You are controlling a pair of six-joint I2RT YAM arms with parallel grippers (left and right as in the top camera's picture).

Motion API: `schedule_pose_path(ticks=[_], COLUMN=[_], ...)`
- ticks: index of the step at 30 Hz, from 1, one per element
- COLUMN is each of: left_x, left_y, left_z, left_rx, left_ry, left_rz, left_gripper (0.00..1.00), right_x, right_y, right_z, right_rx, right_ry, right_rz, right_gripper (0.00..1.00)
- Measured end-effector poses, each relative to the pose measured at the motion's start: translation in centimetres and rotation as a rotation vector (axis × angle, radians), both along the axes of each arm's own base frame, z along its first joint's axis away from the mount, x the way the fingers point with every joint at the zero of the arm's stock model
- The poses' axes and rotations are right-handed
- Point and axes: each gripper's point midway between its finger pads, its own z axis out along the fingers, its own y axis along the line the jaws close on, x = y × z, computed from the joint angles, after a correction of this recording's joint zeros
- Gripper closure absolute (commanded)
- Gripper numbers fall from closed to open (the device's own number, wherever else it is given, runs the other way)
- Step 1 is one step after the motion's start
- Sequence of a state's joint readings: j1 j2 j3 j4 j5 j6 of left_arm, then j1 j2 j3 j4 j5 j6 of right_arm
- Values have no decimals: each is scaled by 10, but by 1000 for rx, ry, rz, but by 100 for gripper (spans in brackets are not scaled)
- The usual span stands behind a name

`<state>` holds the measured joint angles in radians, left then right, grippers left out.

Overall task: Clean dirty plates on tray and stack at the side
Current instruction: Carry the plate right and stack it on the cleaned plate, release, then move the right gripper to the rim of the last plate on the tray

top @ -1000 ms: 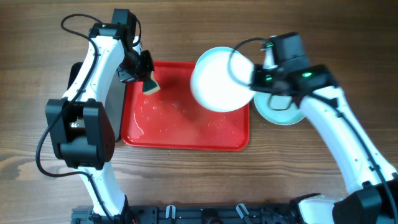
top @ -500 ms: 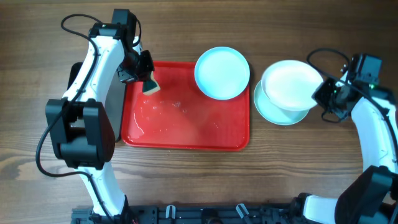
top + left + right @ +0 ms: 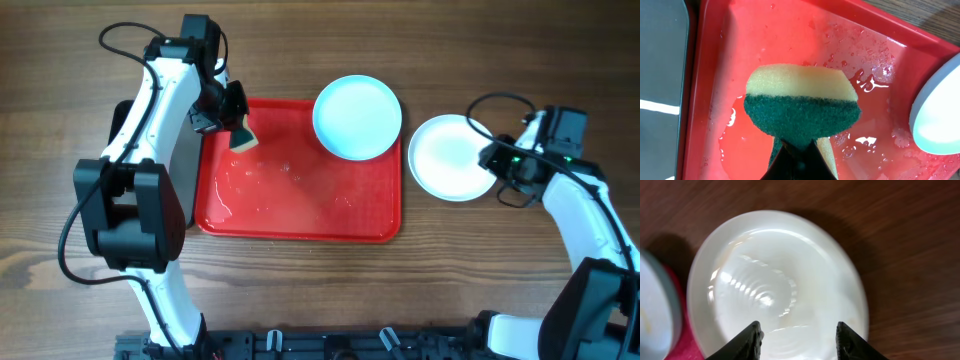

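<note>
On the counter (image 3: 560, 50), from overhead: the red tray (image 3: 300, 205) lies mid-frame with water beading its floor. A black tray (image 3: 189, 165) sits at its 9 o'clock, partly under the left arm.
Tray plate (image 3: 357, 117): at the tray's 1 o'clock corner, overlapping the far rim.
Side plate (image 3: 450, 157): off the tray at its 3 o'clock, stacked on another plate just beside the rim.
Left hand (image 3: 237, 127): at the tray's 10 o'clock corner, clamped on a sponge (image 3: 243, 139).
Right hand (image 3: 497, 160): at the side plate's 3 o'clock edge.
Left wrist view: the dark fingers pinch the sponge (image 3: 802, 107), with its yellow layer toward 12 o'clock and its green scrub layer toward 6, above the wet tray (image 3: 790, 30). The tray plate (image 3: 940, 115) shows at 3 o'clock.
Right wrist view: the fingers (image 3: 747, 340) are spread apart and grip nothing, over the 6 o'clock edge of the side plate (image 3: 775, 280). The tray plate (image 3: 650, 305) shows at 9 o'clock.
</note>
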<state>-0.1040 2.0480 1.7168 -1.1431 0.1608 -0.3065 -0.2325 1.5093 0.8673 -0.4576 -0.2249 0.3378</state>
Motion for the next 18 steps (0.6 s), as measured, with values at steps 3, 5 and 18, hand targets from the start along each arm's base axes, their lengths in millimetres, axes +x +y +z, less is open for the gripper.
schedule_pose_path(ticks=[3,5,18], left_x=[0,0,0], left_y=[0,0,0], left_z=[0,0,0], left_rx=[0,0,0], left_ry=[0,0,0], left_rz=[0,0,0], left_gripper=[96,96,96], right_x=[21,38,41], right_y=[34,65,172], right_z=[22,44,-8], right_rx=[6,6,99], right_ry=[-53,-121,11], right_rz=[108,185,149], right_gripper=[49,50,73])
